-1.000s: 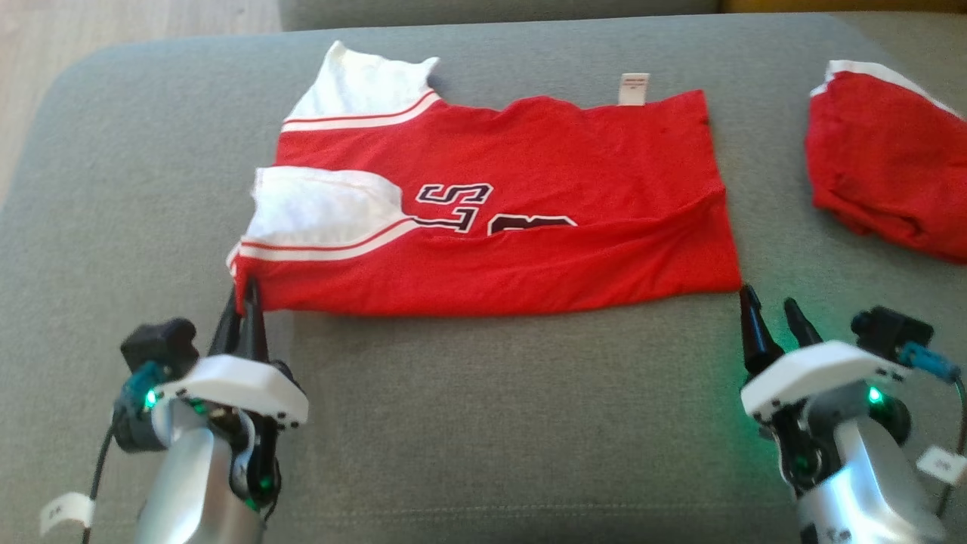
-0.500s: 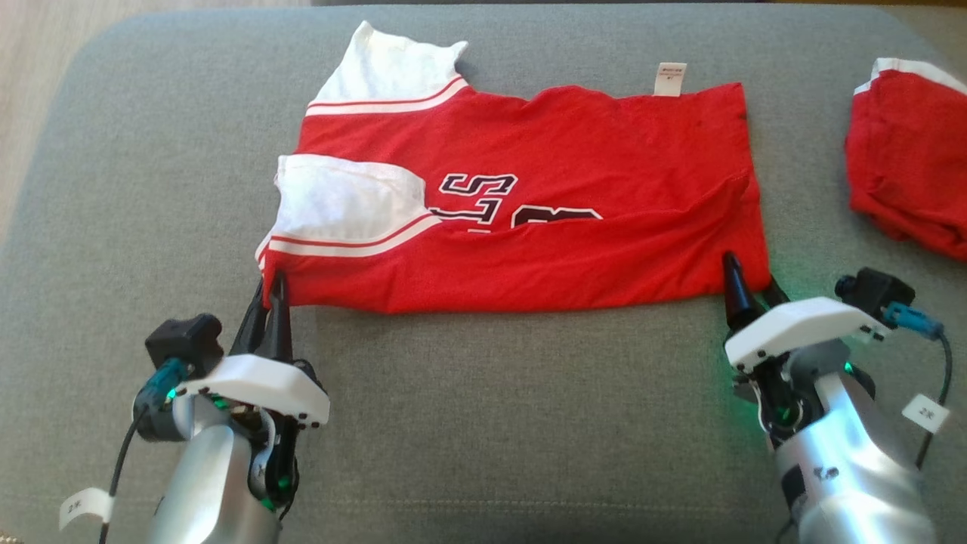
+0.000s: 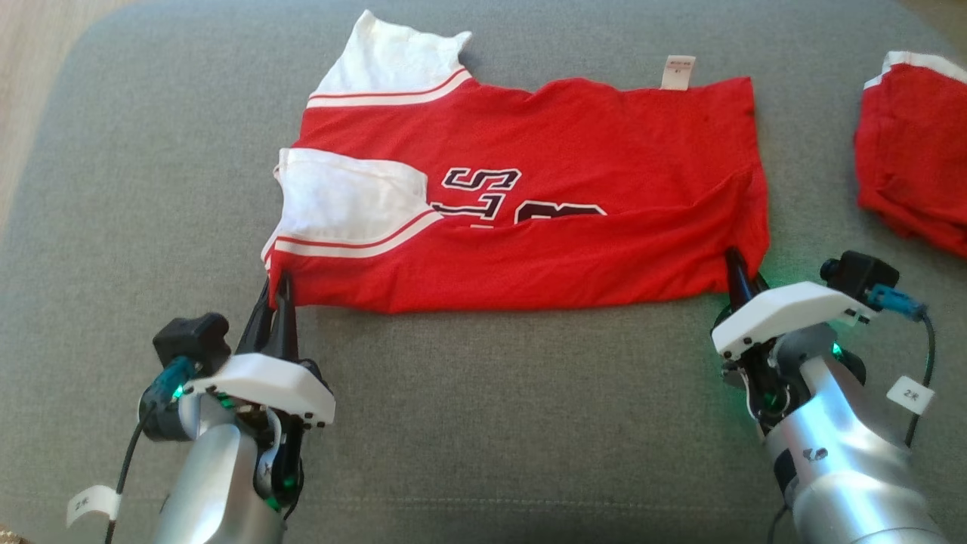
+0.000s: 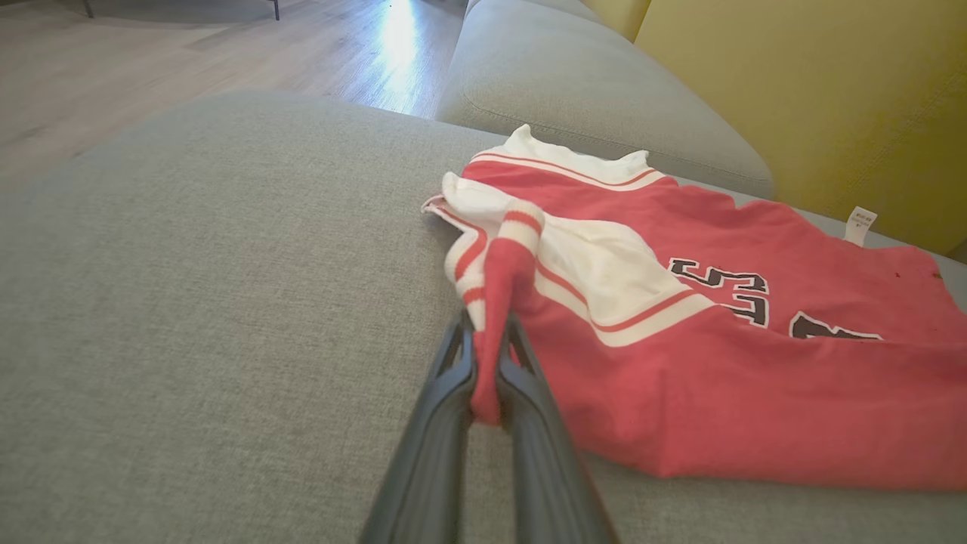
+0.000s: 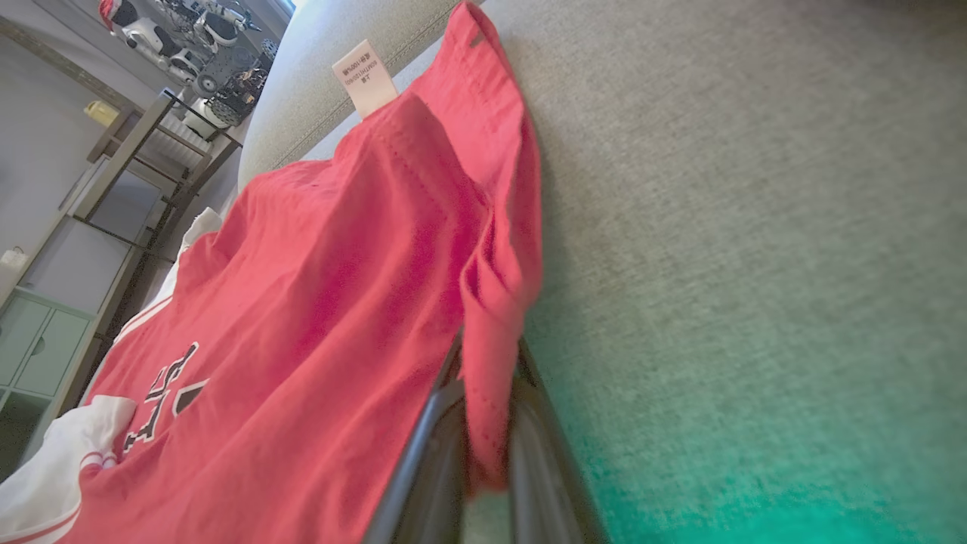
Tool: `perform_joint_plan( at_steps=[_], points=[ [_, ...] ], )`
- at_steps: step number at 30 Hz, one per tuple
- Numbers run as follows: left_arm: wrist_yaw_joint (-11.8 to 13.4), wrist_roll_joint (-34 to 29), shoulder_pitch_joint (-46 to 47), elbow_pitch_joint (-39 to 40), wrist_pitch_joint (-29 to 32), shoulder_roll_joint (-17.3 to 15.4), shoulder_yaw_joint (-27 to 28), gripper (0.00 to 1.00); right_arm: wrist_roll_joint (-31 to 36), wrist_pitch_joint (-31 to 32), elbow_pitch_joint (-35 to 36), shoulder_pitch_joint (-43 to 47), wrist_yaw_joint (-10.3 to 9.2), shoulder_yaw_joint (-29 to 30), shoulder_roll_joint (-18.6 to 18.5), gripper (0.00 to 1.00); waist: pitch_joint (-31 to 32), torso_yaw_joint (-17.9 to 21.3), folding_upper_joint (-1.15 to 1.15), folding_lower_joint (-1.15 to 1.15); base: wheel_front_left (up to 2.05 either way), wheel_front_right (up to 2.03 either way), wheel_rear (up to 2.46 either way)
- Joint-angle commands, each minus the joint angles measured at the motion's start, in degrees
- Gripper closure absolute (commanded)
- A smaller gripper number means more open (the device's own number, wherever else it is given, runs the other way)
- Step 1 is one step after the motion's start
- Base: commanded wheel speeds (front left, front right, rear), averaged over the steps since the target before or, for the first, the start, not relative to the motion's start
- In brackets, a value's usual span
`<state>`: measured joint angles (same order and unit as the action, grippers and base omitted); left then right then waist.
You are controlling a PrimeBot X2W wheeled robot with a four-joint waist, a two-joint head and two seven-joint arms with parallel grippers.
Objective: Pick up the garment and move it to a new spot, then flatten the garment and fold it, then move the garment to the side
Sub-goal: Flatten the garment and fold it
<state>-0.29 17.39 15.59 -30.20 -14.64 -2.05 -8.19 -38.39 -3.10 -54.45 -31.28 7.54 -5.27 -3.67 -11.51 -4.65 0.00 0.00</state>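
Note:
The garment (image 3: 544,189), a red jersey with white sleeve panels, black lettering and a white label (image 3: 678,72), lies folded lengthwise on the grey sofa cushion (image 3: 491,423). My left gripper (image 3: 278,291) is shut on its near left corner, by the striped sleeve edge; in the left wrist view the garment (image 4: 718,332) has red cloth pinched between the fingers of the left gripper (image 4: 487,344). My right gripper (image 3: 739,272) is shut on the near right corner; in the right wrist view the hem of the garment (image 5: 340,287) is clamped in the right gripper (image 5: 487,355).
A smaller plain red bundle (image 3: 914,174) with white trim lies at the right edge of the cushion. Wood floor (image 3: 30,45) shows past the cushion's far left corner. A second cushion (image 4: 574,83) and a yellow wall (image 4: 816,91) rise behind the jersey.
My right gripper moved forward onto the garment's near right corner and shut on it. The left gripper kept its hold. The camera shifted, so the whole picture slid.

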Motion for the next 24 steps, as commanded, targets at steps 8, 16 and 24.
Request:
perform_joint_plan(
  at_steps=[8,16,24],
  points=[
    [-0.43,-0.55,-0.4,-0.28,-0.36,-0.83,2.25,1.0,2.29,-1.09,-0.48,1.74,-0.05,0.19,-0.8,1.0,3.86,0.77,0.0,0.0,0.0,0.0,0.0],
    [-2.19,-1.59,-5.75,0.29,-0.36,-1.62,2.7,1.0,3.1,3.6,3.56,6.43,-0.05,0.5,-4.09,1.0,6.74,1.1,0.0,0.0,0.0,0.0,0.0],
    [-4.01,-2.48,-11.63,2.66,1.33,-3.23,-0.27,1.0,3.48,12.13,12.16,13.19,-0.05,1.09,-7.4,1.0,7.69,0.6,0.0,0.0,0.0,0.0,0.0]
  ],
)
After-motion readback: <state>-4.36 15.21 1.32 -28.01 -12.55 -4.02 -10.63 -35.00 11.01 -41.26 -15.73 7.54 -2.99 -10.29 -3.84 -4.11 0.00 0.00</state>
